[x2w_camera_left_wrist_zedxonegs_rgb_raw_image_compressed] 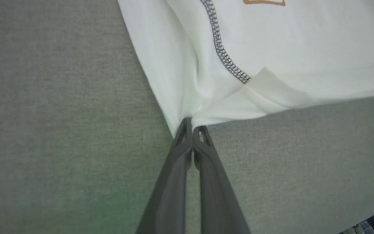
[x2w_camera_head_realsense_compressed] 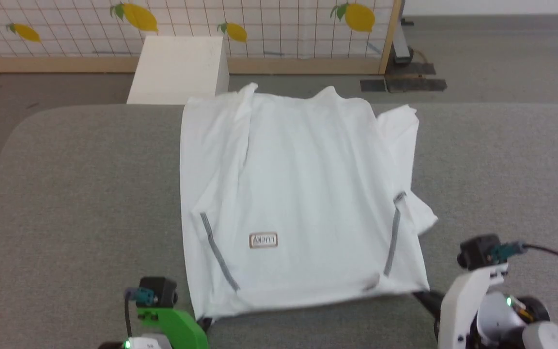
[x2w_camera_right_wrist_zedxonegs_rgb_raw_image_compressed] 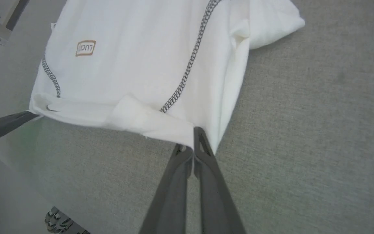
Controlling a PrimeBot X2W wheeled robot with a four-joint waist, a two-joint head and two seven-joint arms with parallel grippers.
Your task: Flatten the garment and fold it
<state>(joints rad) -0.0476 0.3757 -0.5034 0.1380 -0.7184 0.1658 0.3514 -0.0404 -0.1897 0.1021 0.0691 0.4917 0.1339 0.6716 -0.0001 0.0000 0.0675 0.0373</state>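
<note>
Gripping the garment by its near corners, fingers closed tight: with left gripper at lower left of frame, right gripper at lower right.

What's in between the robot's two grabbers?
The near edge of the shirt runs from one to the other. The left gripper pinches one corner and the right gripper pinches the other. The right wrist view shows both ends.

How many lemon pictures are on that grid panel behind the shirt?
4: far-left lemon, upper-left lemon, middle lemon, right lemon, all on the grid panel. More may lie beyond the frame.
</note>
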